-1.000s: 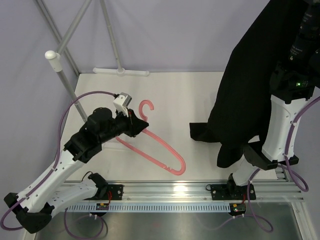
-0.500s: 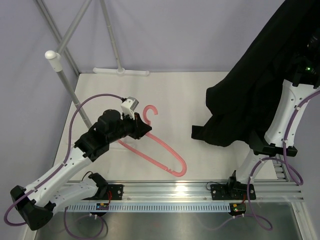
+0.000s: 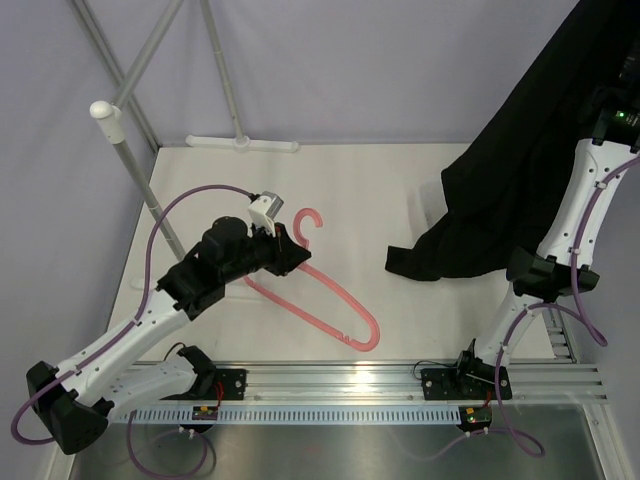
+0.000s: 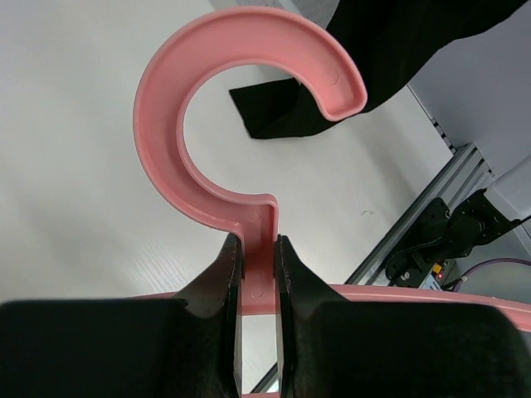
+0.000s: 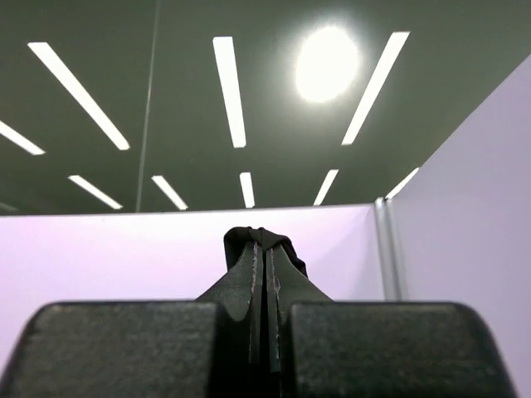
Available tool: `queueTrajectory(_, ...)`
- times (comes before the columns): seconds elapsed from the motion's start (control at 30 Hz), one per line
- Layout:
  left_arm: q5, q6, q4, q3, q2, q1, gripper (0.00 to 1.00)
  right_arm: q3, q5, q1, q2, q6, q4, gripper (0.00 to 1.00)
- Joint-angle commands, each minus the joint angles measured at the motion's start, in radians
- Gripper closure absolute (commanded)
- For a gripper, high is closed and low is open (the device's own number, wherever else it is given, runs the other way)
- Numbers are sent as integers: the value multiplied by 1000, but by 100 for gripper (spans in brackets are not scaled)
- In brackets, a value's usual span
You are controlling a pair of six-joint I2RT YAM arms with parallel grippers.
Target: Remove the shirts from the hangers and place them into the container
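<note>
The pink hanger [image 3: 330, 295] lies slanted over the white tabletop, hook [image 4: 166, 83] pointing away from me. My left gripper [image 3: 284, 251] is shut on the hanger's neck just below the hook, pinching it between both fingers [image 4: 257, 249]. The black shirt [image 3: 515, 190] hangs from my right gripper at the right, stretched up toward the top right corner, and its lower end [image 3: 420, 262] rests on the table. My right gripper [image 5: 266, 249] points up at the ceiling and is shut on a bunch of the shirt's fabric [image 5: 236, 242]. The container is partly in view behind the shirt.
A white rack pole [image 3: 130, 165] with a round cap slants up at the left, and its flat foot [image 3: 243, 143] lies at the table's far edge. An aluminium rail [image 3: 400, 375] runs along the near edge. Lilac walls enclose the table.
The right arm has moved the shirt to the right, its lower end staying at roughly the same spot on the table. The left gripper has shifted slightly right with the hanger.
</note>
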Motion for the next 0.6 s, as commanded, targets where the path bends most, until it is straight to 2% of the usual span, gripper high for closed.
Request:
queueTrajectory(0.0,-7,-21,88,-8,-24,-10,100,-28,-79,0,-8,124,23,100)
queueTrajectory(0.1,-25,-34,97,-20,-41,-24,100,-59,-126,5,9,184,-5,100)
queueTrajectory(0.2,-41,-44,95,-29,-61,-33,100,-146,-139,22,-45,173,-19,100)
queueTrajectory(0.27,-45,-55,94,-29,-69,-38,100,-282,-124,26,-93,185,9,100)
queueTrajectory(0.4,-64,-67,89,-23,-90,-55,100,-641,-61,37,-294,196,86,100)
queueTrajectory(0.47,-85,-75,78,-20,-104,-64,100,-764,-18,45,-363,210,113,100)
queueTrajectory(0.5,-88,-78,75,-20,-110,-67,100,-909,14,49,-438,212,129,100)
queueTrajectory(0.57,-96,-90,69,-22,-123,-71,100,-1046,88,52,-506,247,182,100)
